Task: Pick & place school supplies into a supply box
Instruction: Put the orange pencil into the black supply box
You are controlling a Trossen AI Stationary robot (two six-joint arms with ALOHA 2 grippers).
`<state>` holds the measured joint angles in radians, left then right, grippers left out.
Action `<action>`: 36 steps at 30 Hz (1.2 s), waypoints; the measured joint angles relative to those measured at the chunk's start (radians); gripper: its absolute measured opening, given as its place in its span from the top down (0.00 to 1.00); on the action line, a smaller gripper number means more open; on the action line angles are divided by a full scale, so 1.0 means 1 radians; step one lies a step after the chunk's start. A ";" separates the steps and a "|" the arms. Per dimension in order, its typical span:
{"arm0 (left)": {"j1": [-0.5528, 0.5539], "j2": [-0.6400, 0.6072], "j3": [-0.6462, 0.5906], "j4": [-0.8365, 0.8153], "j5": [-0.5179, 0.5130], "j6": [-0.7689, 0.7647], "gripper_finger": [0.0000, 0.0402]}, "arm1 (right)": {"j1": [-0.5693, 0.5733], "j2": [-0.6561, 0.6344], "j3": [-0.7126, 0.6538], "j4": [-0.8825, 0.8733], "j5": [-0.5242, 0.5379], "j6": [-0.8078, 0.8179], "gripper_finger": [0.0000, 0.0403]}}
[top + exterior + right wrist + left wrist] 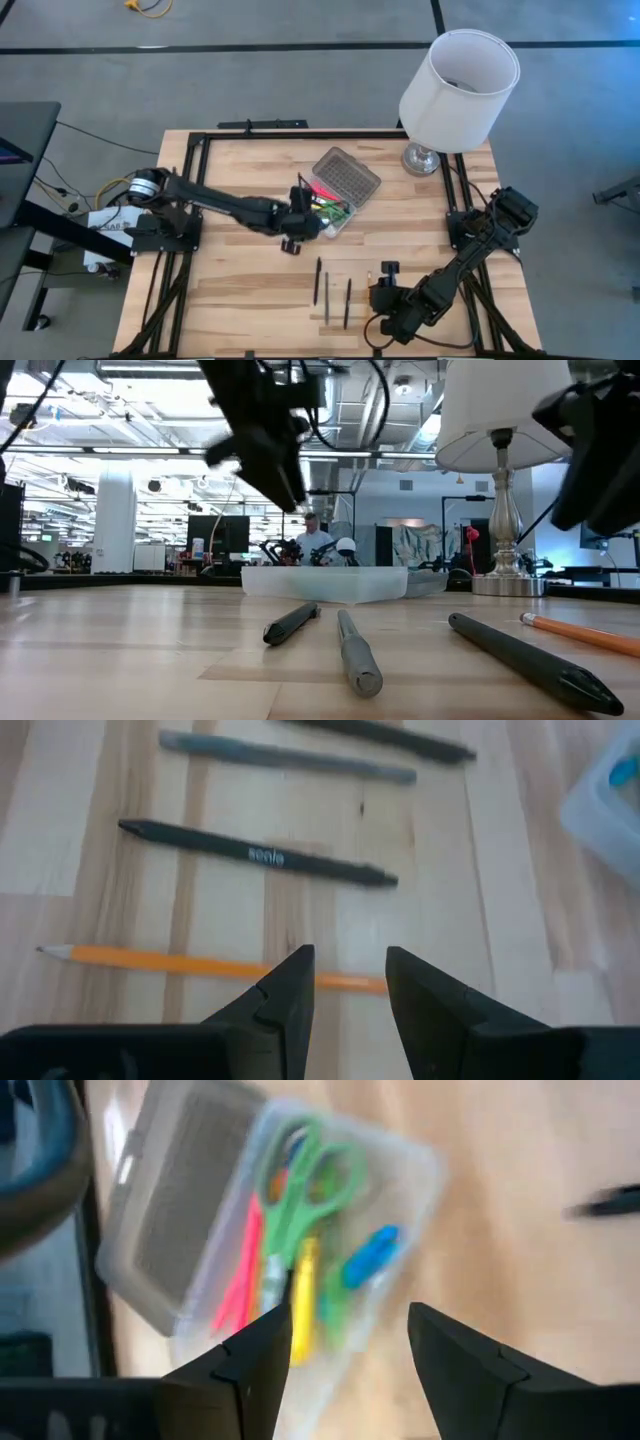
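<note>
At the bottom right of the high view, the right gripper (383, 297) hangs low over the light wooden slatted table (240, 300), its two dark fingers (290, 990) apart with nothing between them. Just under it lies a thin orange pencil (200, 963). Beyond that, a black pen with white lettering (255, 853), a grey pen (285, 756) and another black pen (385, 734) lie side by side on the bare wood, all outside the box.

Toward the frame's centre, the left gripper (298, 225) is poised at the near end of the small clear plastic supply box (333, 215), jaws spread and empty. Inside the box rest green-handled scissors (305, 1175), pink markers (240, 1270), a yellow marker (303, 1295) and a blue one (368, 1255). Its grey dotted lid (347, 176) lies swung open on the far side.

At the upper right stands a white-shaded lamp (458, 88) on a silver base.
</note>
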<state>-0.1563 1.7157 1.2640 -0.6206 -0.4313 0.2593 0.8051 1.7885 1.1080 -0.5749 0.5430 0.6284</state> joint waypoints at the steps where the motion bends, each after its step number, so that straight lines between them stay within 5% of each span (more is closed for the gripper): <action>1: -0.025 -0.012 0.000 -0.009 -0.004 -0.023 0.51 | 0.000 0.000 0.000 -0.003 0.002 0.029 0.70; 14: -0.358 -0.042 0.000 -0.036 -0.234 -0.257 0.51 | -0.059 0.000 -0.050 0.004 -0.023 0.578 0.70; 36: -0.612 -0.040 -0.001 -0.043 -0.410 -0.439 0.51 | -0.085 0.100 -0.047 0.045 -0.075 0.683 0.70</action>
<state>-0.7679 1.6752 1.2629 -0.6636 -0.8409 -0.1795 0.7197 1.8889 1.0607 -0.5296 0.4680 1.3113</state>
